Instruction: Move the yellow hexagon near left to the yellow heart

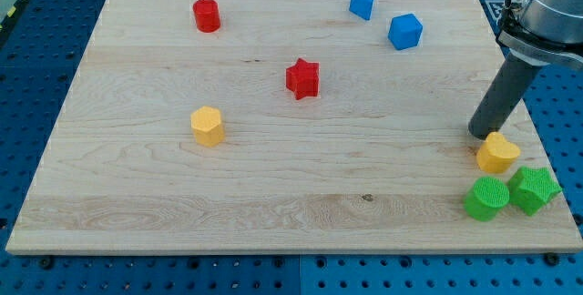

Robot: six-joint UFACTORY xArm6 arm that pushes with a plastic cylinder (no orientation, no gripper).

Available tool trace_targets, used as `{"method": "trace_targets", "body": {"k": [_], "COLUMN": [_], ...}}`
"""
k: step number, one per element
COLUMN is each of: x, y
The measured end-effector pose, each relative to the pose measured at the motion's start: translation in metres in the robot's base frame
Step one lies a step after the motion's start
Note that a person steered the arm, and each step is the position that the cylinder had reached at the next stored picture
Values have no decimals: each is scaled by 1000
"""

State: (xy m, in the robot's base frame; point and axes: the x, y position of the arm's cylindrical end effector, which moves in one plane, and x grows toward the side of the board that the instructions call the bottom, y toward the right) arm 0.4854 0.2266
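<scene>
A yellow block that looks like the heart [498,153] lies near the board's right edge, low in the view. My tip [478,134] stands just to its upper left, touching or almost touching it. A second yellow block, which looks like the hexagon [208,126], lies far off at the view's left of centre. The rod rises from the tip toward the view's upper right.
A green cylinder [487,198] and a green star [533,189] sit just below the heart at the bottom right corner. A red star [302,78] is near the middle, a red cylinder [207,15] at top left, and two blue blocks [363,3] [405,32] at top right.
</scene>
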Motion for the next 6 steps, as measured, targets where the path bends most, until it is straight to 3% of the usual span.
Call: {"method": "trace_targets", "body": {"k": [6], "x": [5], "y": [12]}}
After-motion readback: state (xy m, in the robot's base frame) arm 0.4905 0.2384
